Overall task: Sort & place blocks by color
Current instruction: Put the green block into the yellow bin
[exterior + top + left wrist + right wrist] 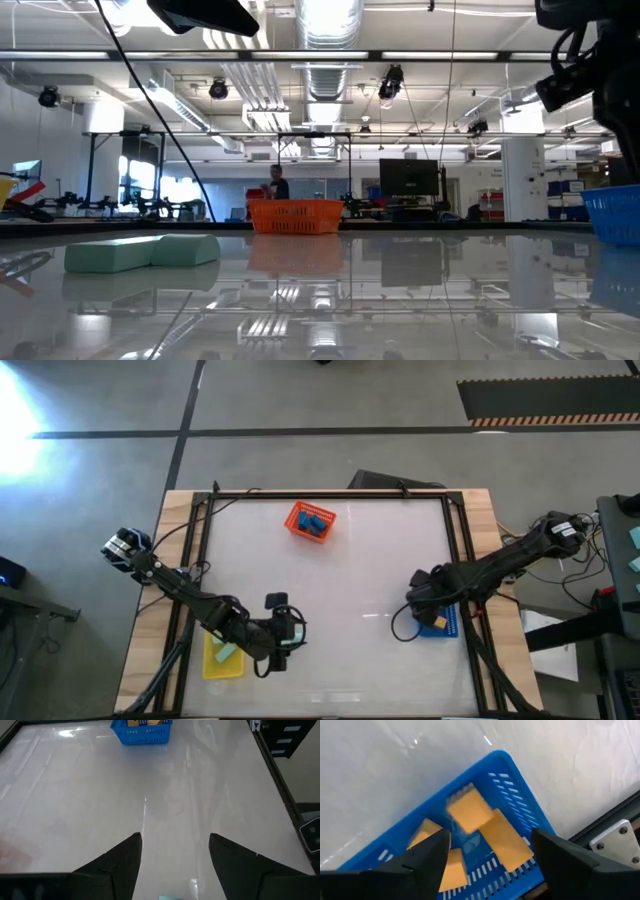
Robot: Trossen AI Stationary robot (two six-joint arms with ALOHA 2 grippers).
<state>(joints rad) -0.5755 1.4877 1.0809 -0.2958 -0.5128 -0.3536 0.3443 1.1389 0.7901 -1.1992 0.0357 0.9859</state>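
Note:
Blue blocks [314, 520] lie in the orange tray [297, 526] near the far edge. A mint green block [226, 652] lies in the yellow tray [222, 668] at the near left. Orange blocks [487, 827] lie in the blue tray [517, 780] at the right. In the low view, mint green blocks [140, 252] rest flat on the table. My left gripper [175, 837] is open and empty just right of the yellow tray, with a mint green edge [172, 897] under it. My right gripper [491, 834] is open, above the blue tray and its orange blocks.
A black frame [330, 495] runs around the white table top. The middle of the table [350, 580] between the trays is bare. The blue tray [142, 731] stands far ahead of my left gripper. A person [279, 183] stands in the room beyond the table.

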